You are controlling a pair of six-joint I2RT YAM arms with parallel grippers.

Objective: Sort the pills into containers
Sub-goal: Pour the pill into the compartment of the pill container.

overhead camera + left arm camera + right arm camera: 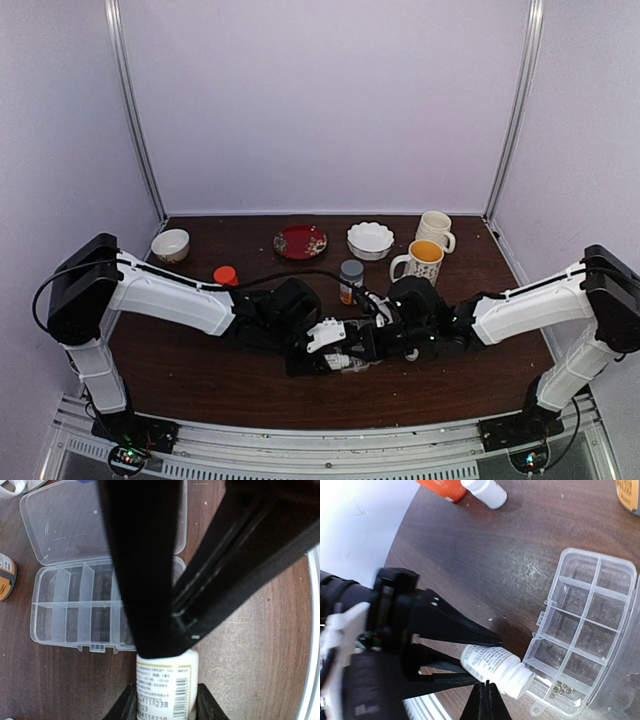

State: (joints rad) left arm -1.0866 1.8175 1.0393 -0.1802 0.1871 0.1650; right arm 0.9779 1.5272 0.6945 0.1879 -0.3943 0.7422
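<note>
My left gripper (pixel 167 706) is shut on a small white labelled bottle (pixel 167 687). In the right wrist view the bottle (pixel 492 665) is uncapped and tilted, its mouth over the corner of the clear organizer box (pixel 585 630). Several tiny roundish pills (pixel 563 690) lie in that corner compartment; the other compartments look empty. My right gripper (pixel 486 700) is shut, its tips just beside the bottle's neck, with nothing visible between them. In the top view both grippers meet mid-table, the left (pixel 335 352) and the right (pixel 365 348), and hide the box. The box (pixel 75 605) has its lid (pixel 65 525) open.
An orange pill bottle (pixel 351 281) stands just behind the grippers. An orange cap (pixel 226 274) lies to the left, with a small white bottle (pixel 485 491) near it. At the back are a small bowl (pixel 170 244), a red plate (pixel 300 241), a white bowl (pixel 370 239) and two mugs (pixel 428 250).
</note>
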